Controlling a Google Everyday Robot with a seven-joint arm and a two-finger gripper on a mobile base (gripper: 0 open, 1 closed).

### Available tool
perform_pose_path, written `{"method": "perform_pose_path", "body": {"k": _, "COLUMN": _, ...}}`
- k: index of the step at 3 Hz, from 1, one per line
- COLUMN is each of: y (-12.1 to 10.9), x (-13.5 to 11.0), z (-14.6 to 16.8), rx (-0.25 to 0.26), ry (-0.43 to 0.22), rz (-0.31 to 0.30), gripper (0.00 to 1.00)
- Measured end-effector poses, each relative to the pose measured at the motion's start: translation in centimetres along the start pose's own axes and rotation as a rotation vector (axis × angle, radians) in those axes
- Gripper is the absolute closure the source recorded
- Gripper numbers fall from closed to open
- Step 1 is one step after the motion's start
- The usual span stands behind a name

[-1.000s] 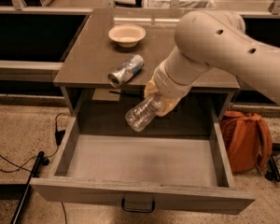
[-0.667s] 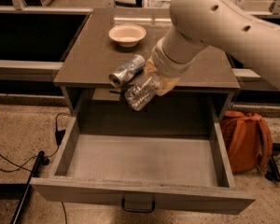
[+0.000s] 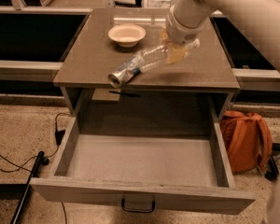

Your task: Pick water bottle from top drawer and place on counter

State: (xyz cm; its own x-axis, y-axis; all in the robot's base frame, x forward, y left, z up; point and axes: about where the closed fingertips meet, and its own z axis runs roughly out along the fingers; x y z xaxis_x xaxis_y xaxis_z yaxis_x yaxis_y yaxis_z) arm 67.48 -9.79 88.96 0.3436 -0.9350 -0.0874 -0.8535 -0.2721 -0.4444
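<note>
**A:** How do the fingers (image 3: 177, 56) stand?

**B:** The yellowish pads are opening on the water bottle (image 3: 151, 59), releasing it near one end. The gripper (image 3: 175, 51) hangs over the right half of the counter (image 3: 84, 55).

**A:** And how does the bottle lie relative to them?

**B:** It runs out from the fingers toward 8 o'clock, tilted, with its far end lower. A short piece of clear plastic also shows past the fingers at 2 o'clock. Which end carries the cap cannot be told.

**A:** What does its low end meet?

**B:** A crushed silver-blue can (image 3: 122, 73) lies on the counter's front edge, at 8 o'clock from the gripper. The bottle's tip is just beside it. Whether they touch cannot be told, nor whether the bottle rests on the counter.

**A:** Further out?

**B:** A pale bowl (image 3: 127, 34) sits at 10 o'clock from the gripper, apart from the bottle. The white arm (image 3: 233, 8) leaves toward 2 o'clock. At 6 o'clock the top drawer (image 3: 140, 160) is pulled open, and its dark handle (image 3: 137, 204) is on the front. An orange backpack (image 3: 245, 136) lies on the floor at 4 o'clock.
</note>
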Motion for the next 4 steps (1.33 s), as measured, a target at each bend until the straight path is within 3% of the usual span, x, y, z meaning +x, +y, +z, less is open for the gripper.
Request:
{"method": "perform_pose_path", "body": {"k": 1, "y": -1.9, "x": 5.3, "z": 0.7, "rx": -0.018, "ry": 0.03, "rz": 0.194, "gripper": 0.36}}
{"method": "perform_pose_path", "body": {"k": 2, "y": -2.0, "x": 8.9, "z": 2.8, "rx": -0.05, "ry": 0.013, "rz": 0.356, "gripper": 0.13}}
{"method": "perform_pose_path", "body": {"k": 3, "y": -1.2, "x": 9.5, "z": 6.1, "rx": -0.112, "ry": -0.029, "rz": 0.417, "gripper": 0.0}}
{"method": "perform_pose_path", "body": {"k": 4, "y": -1.9, "x": 8.7, "z": 6.6, "rx": -0.123, "ry": -0.034, "rz": 0.386, "gripper": 0.0}}
